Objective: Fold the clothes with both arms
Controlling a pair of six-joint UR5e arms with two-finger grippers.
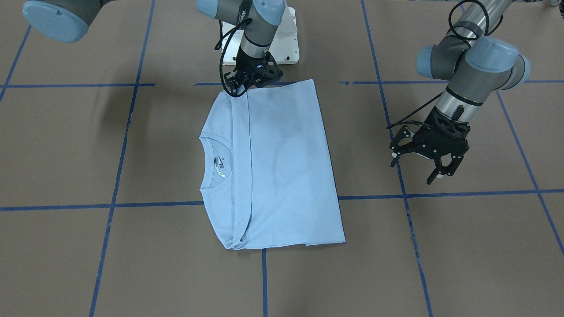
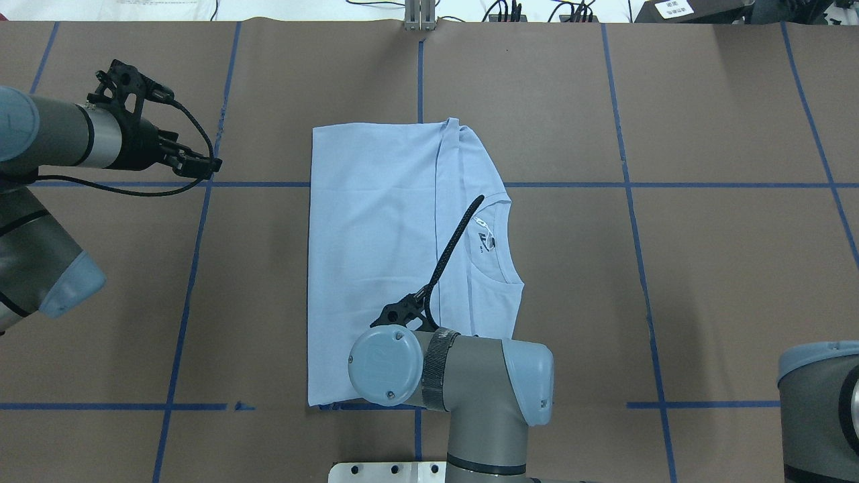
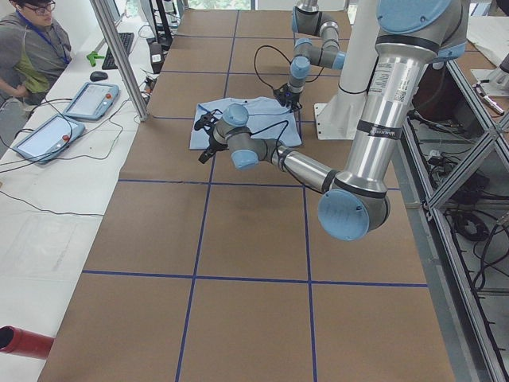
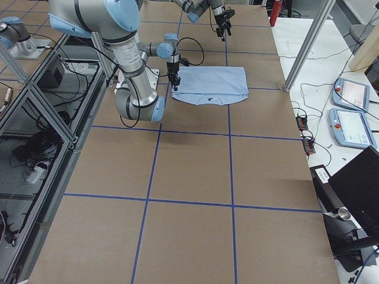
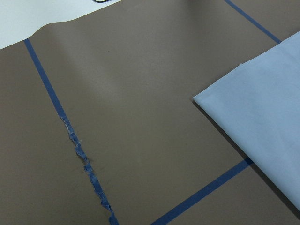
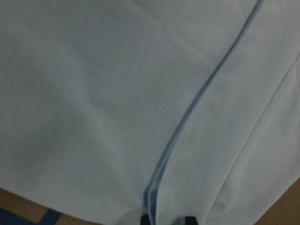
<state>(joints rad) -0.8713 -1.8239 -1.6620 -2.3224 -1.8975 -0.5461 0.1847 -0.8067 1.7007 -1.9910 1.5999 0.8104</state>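
From the front, we saw the folded shirt [image 1: 282, 167] on the counter [image 1: 440, 264]. The right claw [image 1: 252, 80] was closing at its top corner. The left claw [image 1: 414, 171] hung beside it, wide apart. The right wrist view showed cloth between that claw's still-parted fingers.
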